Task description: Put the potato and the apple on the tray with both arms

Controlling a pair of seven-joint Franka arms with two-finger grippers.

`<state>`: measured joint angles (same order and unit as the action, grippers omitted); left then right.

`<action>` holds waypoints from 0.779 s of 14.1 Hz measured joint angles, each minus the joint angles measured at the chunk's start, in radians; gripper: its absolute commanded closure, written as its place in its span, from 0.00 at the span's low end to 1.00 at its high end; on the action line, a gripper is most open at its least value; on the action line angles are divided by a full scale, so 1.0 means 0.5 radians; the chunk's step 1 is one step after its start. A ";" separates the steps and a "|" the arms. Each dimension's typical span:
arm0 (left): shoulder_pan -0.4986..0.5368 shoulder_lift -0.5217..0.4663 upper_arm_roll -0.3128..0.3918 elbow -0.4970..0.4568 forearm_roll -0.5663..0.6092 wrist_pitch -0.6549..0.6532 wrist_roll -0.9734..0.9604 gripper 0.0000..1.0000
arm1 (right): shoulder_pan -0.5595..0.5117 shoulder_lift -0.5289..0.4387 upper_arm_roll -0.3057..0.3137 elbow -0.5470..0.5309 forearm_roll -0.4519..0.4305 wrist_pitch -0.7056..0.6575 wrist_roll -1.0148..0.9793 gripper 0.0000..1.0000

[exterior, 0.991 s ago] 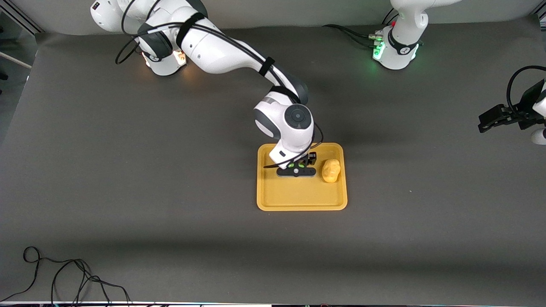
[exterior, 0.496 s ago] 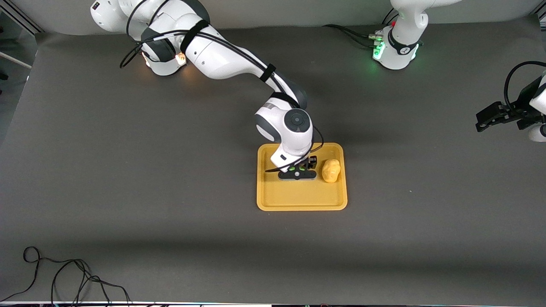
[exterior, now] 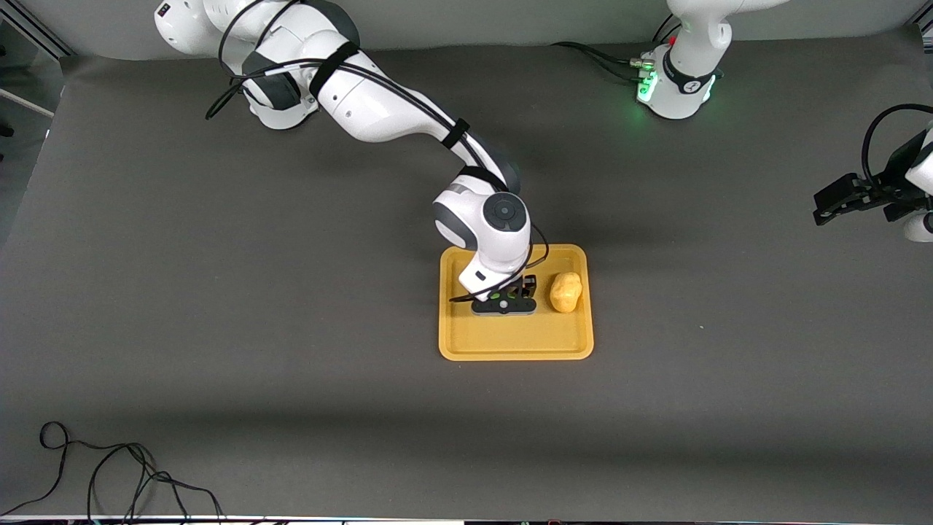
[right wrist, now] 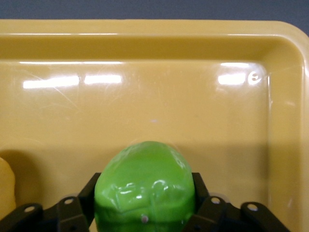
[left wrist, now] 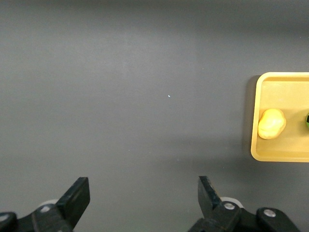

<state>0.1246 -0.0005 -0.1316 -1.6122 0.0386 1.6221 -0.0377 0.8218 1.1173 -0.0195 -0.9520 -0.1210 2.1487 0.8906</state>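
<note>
Two fruits are over the flat orange-yellow plastic tray (exterior: 516, 343) now, but only one is settled. The bright green, bumpy round apple (right wrist: 145, 186) sits clamped between the fingers of the right claw (exterior: 504, 300), low over the tray floor near its middle; whether it already touches the plastic I cannot tell. The lumpy yellow-tan potato (exterior: 565, 292) lies free on the tray just beside that claw, toward the left arm's end. The tray rests mid-worktop on the dark grey worktop (exterior: 219, 292). My left claw (left wrist: 140, 205) hangs well apart from the tray over bare worktop at the left arm's end, fingers spread wide and carrying nothing; that arm waits.

My worry from here is the release. If I let go while the apple is not yet down, a round glossy fruit could roll on the slick tray, nudge the potato or climb the low rim. The apple sits close to the potato, so opening fingers might also brush it.

Compared with a second ago, the right claw has drifted slightly away from the potato, and the left claw has stayed where it was. The potato has not moved.
</note>
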 measured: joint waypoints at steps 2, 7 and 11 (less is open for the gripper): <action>0.000 0.000 0.000 0.000 0.000 0.000 0.000 0.00 | -0.003 0.000 -0.001 0.006 -0.001 0.002 0.000 0.00; 0.000 -0.001 0.001 0.001 0.000 0.000 0.000 0.00 | -0.005 -0.141 -0.002 0.123 -0.001 -0.332 0.000 0.00; 0.000 -0.002 0.000 0.003 0.000 0.000 0.000 0.00 | -0.059 -0.520 -0.020 0.153 -0.005 -0.852 -0.117 0.00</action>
<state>0.1246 -0.0014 -0.1315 -1.6108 0.0385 1.6219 -0.0376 0.7925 0.8573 -0.0295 -0.8754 -0.1234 1.7226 0.8319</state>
